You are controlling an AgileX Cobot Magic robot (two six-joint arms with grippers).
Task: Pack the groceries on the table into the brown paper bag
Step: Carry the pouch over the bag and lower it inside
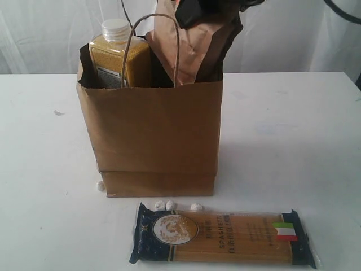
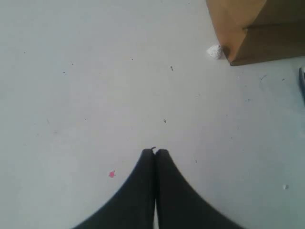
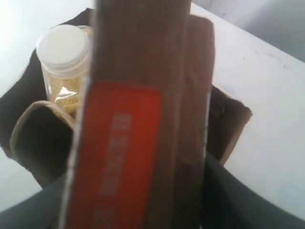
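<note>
Pouch [image 1: 189, 48], pinched in my right gripper [image 1: 206, 17] over the bag [image 1: 158, 135], should sink straight down beside the bottle [image 1: 119, 53] before I let go; my left gripper [image 2: 155, 153] sits pressed together.

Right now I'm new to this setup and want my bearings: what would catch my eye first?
The tall brown paper bag stands in the middle of the white table, with a white-capped bottle of yellow grains poking out of its left side. Over the right of the bag's mouth, the right tool grips a tilted small orange-labelled brown pouch. In front of the bag, a blue-ended spaghetti pack lies flat.
</note>
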